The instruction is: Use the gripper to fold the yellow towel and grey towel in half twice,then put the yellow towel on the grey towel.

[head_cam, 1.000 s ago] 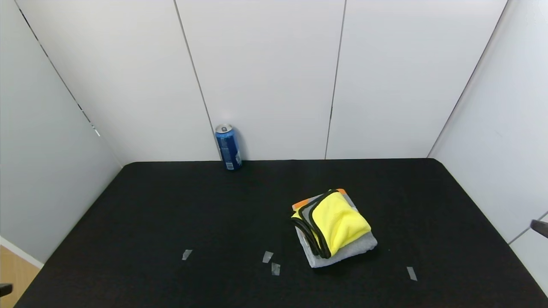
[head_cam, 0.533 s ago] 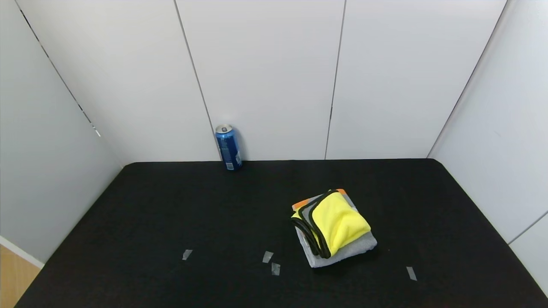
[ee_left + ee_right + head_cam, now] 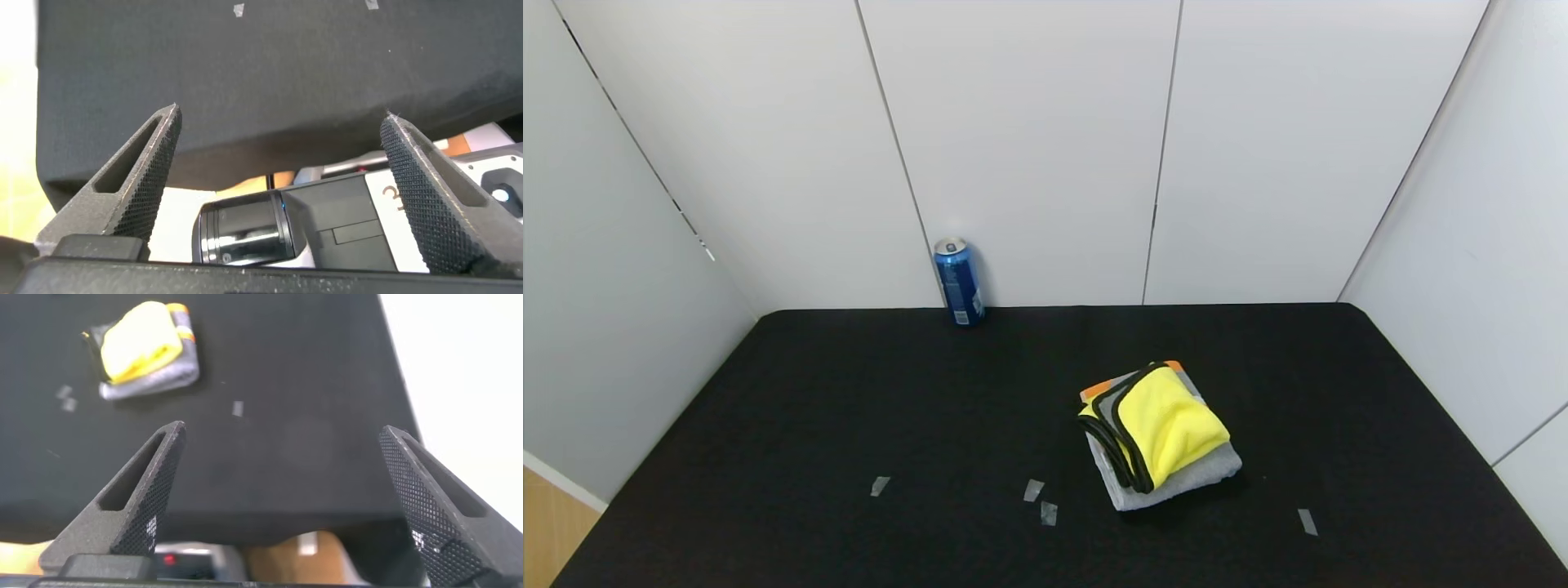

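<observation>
yellow towel (image 3: 1172, 425), grey towel (image 3: 1192, 476), blue can (image 3: 958, 282)

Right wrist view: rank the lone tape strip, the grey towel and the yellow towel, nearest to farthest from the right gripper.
From the open right gripper, pulled back off the table edge:
1. Lone tape strip, on bare black table.
2. Grey towel, bottom of the stack.
3. Yellow towel, on top; close to the grey.

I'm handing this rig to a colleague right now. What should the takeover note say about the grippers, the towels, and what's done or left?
Left gripper: open, empty, pulled back off the near edge of the black table.
Right gripper: open, empty, also back off the near edge.
Bright yellow plush towel: folded, lying on top of the folded mid-grey terry towel, right of table centre.
Blue drinks can: upright at the back wall.
Done: both towels folded and stacked.
Left: nothing visible; the yellow towel sits slightly askew.
</observation>
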Available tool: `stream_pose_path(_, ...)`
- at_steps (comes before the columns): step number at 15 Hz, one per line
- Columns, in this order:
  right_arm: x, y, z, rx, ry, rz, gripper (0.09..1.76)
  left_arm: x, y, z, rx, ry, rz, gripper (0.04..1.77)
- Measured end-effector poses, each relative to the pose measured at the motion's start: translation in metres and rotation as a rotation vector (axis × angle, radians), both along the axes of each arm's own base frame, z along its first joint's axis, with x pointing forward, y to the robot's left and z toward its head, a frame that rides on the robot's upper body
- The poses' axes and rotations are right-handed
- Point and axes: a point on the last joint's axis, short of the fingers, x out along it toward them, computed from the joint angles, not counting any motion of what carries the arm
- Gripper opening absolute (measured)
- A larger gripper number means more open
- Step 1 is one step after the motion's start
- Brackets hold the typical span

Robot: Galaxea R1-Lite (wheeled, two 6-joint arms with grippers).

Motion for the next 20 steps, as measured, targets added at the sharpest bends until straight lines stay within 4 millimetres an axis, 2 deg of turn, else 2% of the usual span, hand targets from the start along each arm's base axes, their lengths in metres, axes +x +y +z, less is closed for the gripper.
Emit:
stream_pose_path(2, -0.007, 0.000, -0.019, -0.059, -0.042, 0.000, 1.70, -0.006, 0.000, -0.012, 0.001, -0.047, 0.003, 1.72)
stream_pose_path(4, -0.004, 0.000, -0.025, -0.073, -0.164, -0.009, 1.70, -0.004, 0.000, -0.023, -0.005, -0.124, 0.019, 1.72)
stream_pose_path(6, 0.004, 0.000, -0.029, -0.065, -0.289, -0.020, 1.71, 0.006, 0.001, -0.029, -0.007, -0.215, 0.074, 1.72)
stream_pose_path(9, 0.021, 0.000, -0.050, -0.064, -0.366, -0.026, 1.71, 0.032, 0.003, -0.037, -0.008, -0.390, 0.131, 1.72)
stream_pose_path(11, 0.028, 0.000, -0.066, -0.074, -0.343, -0.026, 1.71, 0.050, 0.003, -0.050, -0.003, -0.451, 0.158, 1.72)
stream_pose_path(12, 0.030, 0.000, -0.074, -0.081, -0.305, -0.024, 1.71, 0.059, 0.004, -0.063, 0.001, -0.457, 0.172, 1.72)
stream_pose_path(15, 0.032, 0.000, -0.087, -0.095, -0.204, -0.015, 1.71, 0.073, 0.003, -0.092, 0.003, -0.395, 0.162, 1.72)
stream_pose_path(20, 0.032, 0.000, -0.088, -0.094, -0.200, -0.013, 1.71, 0.076, 0.003, -0.101, -0.050, -0.362, 0.161, 1.72)
